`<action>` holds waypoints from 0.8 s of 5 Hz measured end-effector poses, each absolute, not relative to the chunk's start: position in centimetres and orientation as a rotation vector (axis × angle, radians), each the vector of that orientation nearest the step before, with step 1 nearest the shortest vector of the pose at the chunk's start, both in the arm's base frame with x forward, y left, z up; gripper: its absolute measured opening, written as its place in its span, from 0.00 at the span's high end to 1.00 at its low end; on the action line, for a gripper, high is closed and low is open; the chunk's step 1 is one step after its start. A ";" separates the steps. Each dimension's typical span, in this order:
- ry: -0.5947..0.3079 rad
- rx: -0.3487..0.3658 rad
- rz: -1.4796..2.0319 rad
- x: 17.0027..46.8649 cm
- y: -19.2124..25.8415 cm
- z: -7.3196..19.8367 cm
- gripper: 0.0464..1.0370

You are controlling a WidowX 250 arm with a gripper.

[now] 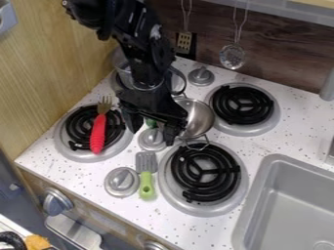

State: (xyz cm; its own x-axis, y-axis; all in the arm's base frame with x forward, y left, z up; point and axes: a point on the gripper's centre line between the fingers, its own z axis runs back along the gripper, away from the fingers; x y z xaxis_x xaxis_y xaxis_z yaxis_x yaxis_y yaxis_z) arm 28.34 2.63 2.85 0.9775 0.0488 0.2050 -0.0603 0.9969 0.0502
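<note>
over the stovetop point(127, 158), end effector point(153, 128) spread apart, beside metal pot point(199, 117), green-handled spatula point(147, 184) toward front edge

The pot point(199, 116) looks like glossy metal, the burner coils point(178, 168) matt, the side panel point(46, 63) grained wood.

- Black coils point(242, 104) in sight: three
- Metal pots point(198, 117): two
- Knobs point(121, 180): five, three on the countertop and two on the front
- Spatulas point(146, 171): two, one hanging, one lying
- Skimmer point(232, 56), hanging: one
- Fork point(98, 133): one
- Green item point(151, 123), partly hidden: one
- Sink point(256, 195): one
- Faucet point(328, 88): one
- Robot arm point(140, 53): one
</note>
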 end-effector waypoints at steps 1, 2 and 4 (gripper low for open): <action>-0.182 0.057 0.057 28.0 2.6 2.2 0.04; -0.165 0.084 0.121 27.1 2.2 1.6 0.04; -0.118 0.203 0.415 24.7 1.8 1.5 0.04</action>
State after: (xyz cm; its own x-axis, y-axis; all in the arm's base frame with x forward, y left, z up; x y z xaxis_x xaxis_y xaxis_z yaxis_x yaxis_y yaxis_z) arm 24.67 1.75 1.55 0.9084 0.3881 0.1553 -0.4117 0.8950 0.1717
